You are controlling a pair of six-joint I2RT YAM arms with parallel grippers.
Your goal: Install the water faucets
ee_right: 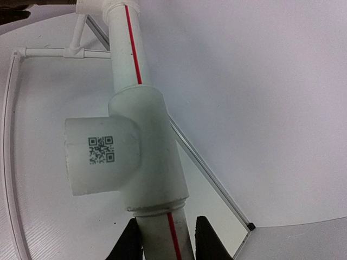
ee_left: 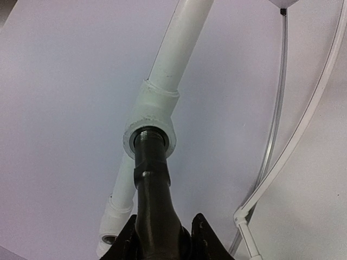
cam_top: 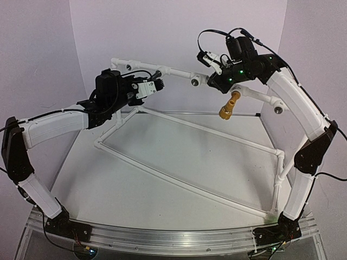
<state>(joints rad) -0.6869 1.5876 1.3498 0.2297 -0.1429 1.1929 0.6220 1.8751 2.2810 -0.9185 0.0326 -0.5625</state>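
Claw on the left [ee_left: 162, 238] was clenched on the black faucet [ee_left: 154, 189], whose threaded end sat in a white socket [ee_left: 149, 127]. We saw the right claw [ee_right: 167, 238] grasping the white pipe [ee_right: 127, 54] beside a tee [ee_right: 141, 157]; the brass faucet [cam_top: 228, 105] hung near it.

The top camera looks down and forward from behind the arm bases [cam_top: 59, 223] over the whole table [cam_top: 179, 151] and pipe frame [cam_top: 190, 124]. The left wrist camera looks along its fingers [ee_left: 126, 241], close on the black faucet [ee_left: 154, 211] in a socket [ee_left: 152, 108]. The right wrist camera looks likewise, close on a tee [ee_right: 152, 141] and pipe [ee_right: 162, 238]. The top view holds both spots.
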